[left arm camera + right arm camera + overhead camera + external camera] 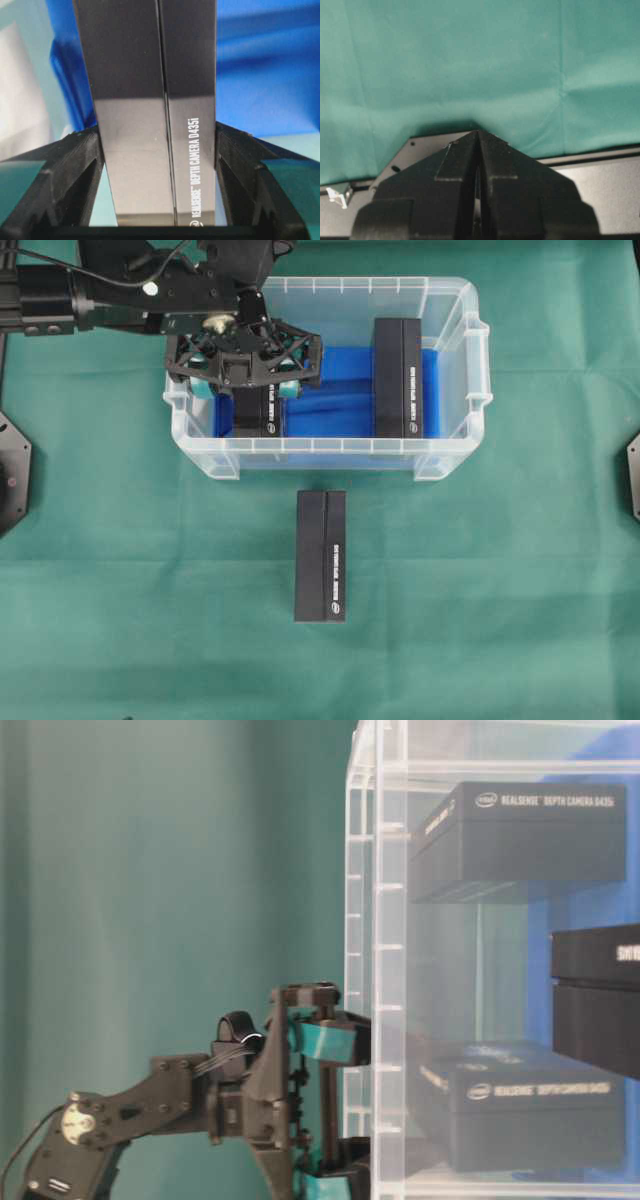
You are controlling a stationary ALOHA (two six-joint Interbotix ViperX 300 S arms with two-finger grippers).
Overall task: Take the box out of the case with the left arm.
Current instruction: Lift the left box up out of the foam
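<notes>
Left gripper reaching into the case at its 9 o'clock end, lattice fingers with teal pads clamped partway open on both long sides of a black box lying on the blue lining. Seen close in the wrist view: box pressed between both fingers. Second box at the 3 o'clock end. Third box out on the green cloth, at 6 o'clock from the case. Right gripper closed, fingertips together, holding nothing.
</notes>
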